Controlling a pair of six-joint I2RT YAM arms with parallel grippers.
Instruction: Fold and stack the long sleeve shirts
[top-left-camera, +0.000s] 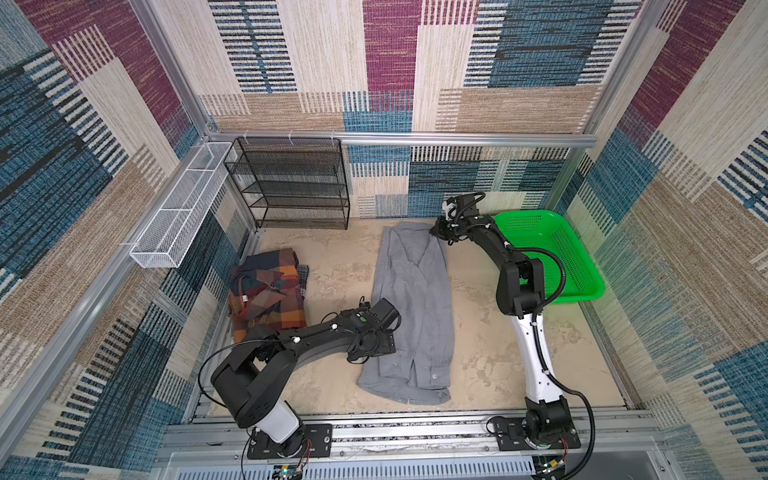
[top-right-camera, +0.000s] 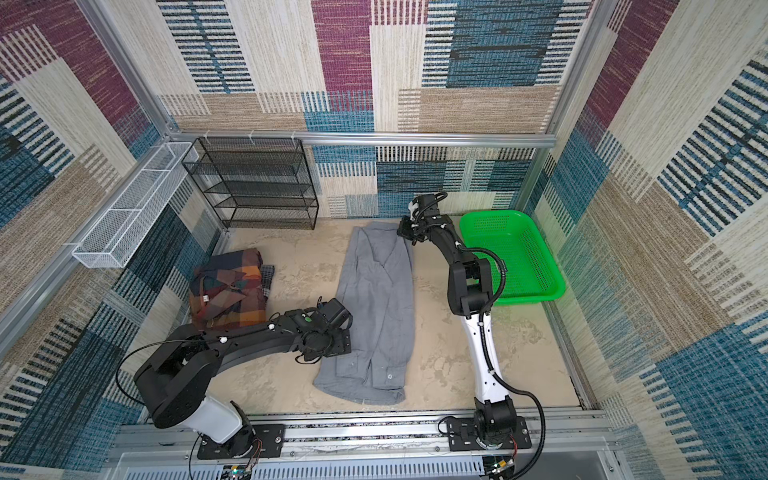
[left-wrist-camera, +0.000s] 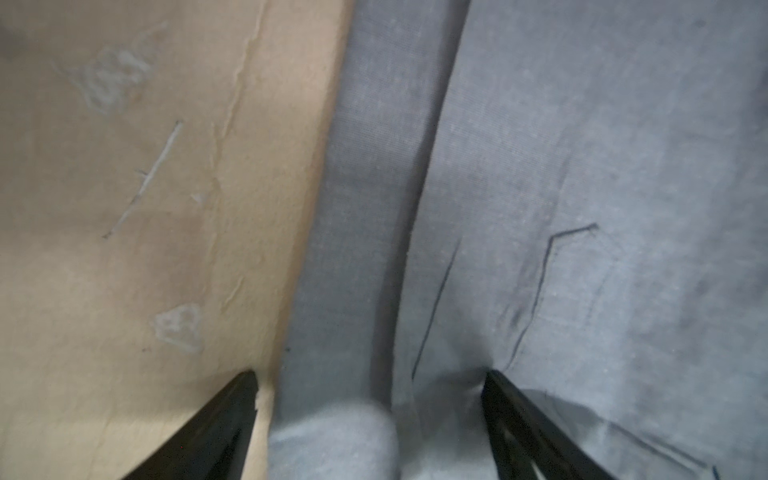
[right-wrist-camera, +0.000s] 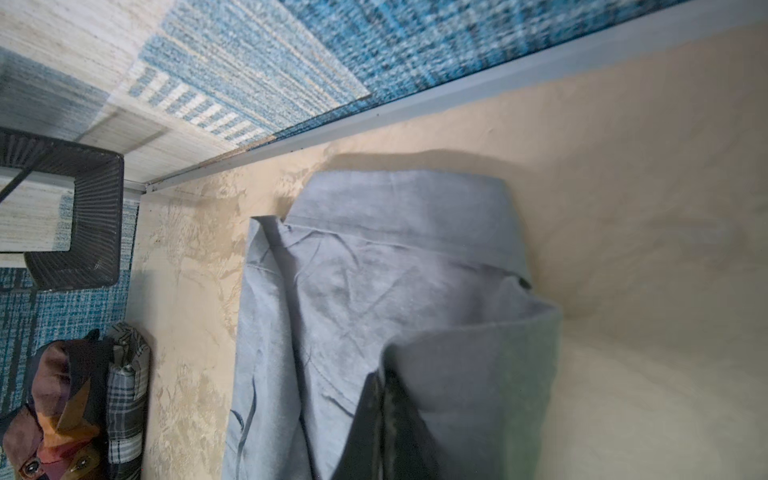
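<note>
The gray long sleeve shirt (top-left-camera: 411, 299) (top-right-camera: 376, 299) lies in a long narrow strip down the middle of the table, collar at the far end. My right gripper (top-left-camera: 440, 230) (right-wrist-camera: 379, 380) is at its far right corner, shut on a raised fold of the gray cloth (right-wrist-camera: 478, 365). My left gripper (top-left-camera: 374, 347) (left-wrist-camera: 370, 374) stands open over the shirt's left edge; one finger (left-wrist-camera: 232, 407) is over bare table, the other finger (left-wrist-camera: 511, 415) rests on cloth, with a bump of cloth between them. The plaid shirt (top-left-camera: 270, 291) (top-right-camera: 230, 295) lies folded at the left.
A green mesh basket (top-left-camera: 552, 257) stands at the right, close behind the right arm. A black mesh rack (top-left-camera: 291, 183) sits against the back wall, and a white wire tray (top-left-camera: 183, 208) hangs on the left wall. The back wall is near the right gripper.
</note>
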